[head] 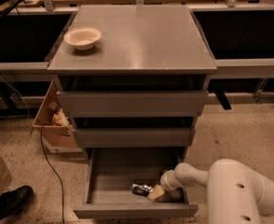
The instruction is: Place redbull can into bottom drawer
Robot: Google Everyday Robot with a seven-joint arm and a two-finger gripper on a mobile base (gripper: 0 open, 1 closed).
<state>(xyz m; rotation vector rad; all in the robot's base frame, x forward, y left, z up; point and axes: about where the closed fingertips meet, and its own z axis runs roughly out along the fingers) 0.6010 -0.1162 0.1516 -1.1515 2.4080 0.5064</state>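
Observation:
The bottom drawer (113, 171) of the grey cabinet is pulled open. The redbull can (141, 188), small, silver and blue, lies on its side on the drawer floor near the front. My gripper (155, 192) reaches down into the drawer from the right on a white arm and sits right against the can's right end.
A white bowl (82, 37) stands on the cabinet top (141, 41) at the left. The two upper drawers (132, 104) are closed. A cardboard box (53, 125) and a black cable (48, 167) lie left of the cabinet. A person's shoe (9, 202) is at the lower left.

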